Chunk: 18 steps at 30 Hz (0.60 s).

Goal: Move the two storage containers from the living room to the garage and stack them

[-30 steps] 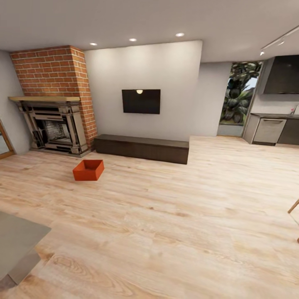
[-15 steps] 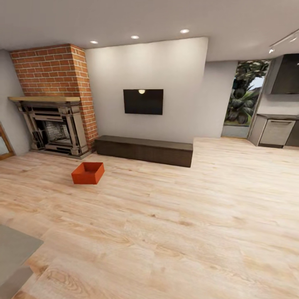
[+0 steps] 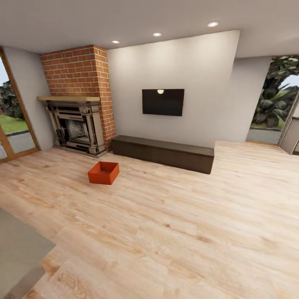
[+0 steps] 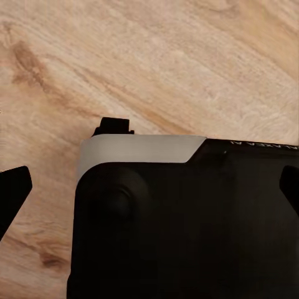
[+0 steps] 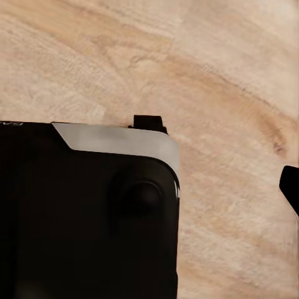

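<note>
One orange-red storage container [image 3: 103, 172] stands open side up on the light wood-plank floor [image 3: 174, 224] of the living room, in front of the brick fireplace [image 3: 79, 104] and well ahead of me in the head view. In the left wrist view my left gripper [image 4: 149, 199] is open, its dark fingertips [image 4: 12, 190] at opposite edges of the picture, over my own black and grey body and the planks. In the right wrist view my right gripper [image 5: 149, 193] hangs open above the planks, one fingertip [image 5: 291, 187] showing at the edge. Neither gripper holds anything.
A long low dark cabinet [image 3: 166, 153] runs along the white wall under a black TV [image 3: 162, 102]. A glass door [image 3: 14, 128] is at the far left and a window with plants [image 3: 274, 108] at the right. A grey surface [image 3: 18, 249] fills the near left corner.
The head camera has turned left, so the whole room has shifted right in the picture: the kitchen has left the view and the glass door has come in. The container stays put.
</note>
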### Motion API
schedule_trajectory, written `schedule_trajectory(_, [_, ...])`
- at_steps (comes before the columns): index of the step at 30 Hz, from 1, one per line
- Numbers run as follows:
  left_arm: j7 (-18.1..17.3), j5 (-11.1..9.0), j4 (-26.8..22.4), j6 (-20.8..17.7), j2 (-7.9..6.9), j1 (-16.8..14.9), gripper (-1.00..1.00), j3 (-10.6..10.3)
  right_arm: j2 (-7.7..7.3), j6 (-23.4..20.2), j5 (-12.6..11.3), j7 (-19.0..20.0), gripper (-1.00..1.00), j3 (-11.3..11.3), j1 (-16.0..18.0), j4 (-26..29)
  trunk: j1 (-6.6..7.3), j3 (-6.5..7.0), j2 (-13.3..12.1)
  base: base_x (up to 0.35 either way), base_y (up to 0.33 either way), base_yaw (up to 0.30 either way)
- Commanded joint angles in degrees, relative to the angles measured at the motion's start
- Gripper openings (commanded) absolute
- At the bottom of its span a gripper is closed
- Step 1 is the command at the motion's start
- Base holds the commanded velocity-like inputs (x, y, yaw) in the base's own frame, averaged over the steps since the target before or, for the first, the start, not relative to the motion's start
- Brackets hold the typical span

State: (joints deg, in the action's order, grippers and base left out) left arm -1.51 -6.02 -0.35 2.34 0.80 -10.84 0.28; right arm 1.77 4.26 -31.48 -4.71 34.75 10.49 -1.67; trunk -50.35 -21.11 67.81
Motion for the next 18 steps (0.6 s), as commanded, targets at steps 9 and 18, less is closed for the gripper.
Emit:
schedule_trajectory(9, [-0.2,-0.6,0.1,0.1,0.04,-0.1,1.0,0.0,-0.01,0.3,-0.5,0.0,1.0,0.4,0.1,-0.2,-0.03,-0.06,0.0,0.322,0.0,0.061])
schedule_trajectory(18, [-0.2,-0.6,0.1,0.2,0.01,-0.1,1.0,0.0,-0.01,0.3,-0.5,0.0,1.0,0.4,0.1,-0.2,-0.03,-0.06,0.0,0.322,0.0,0.001])
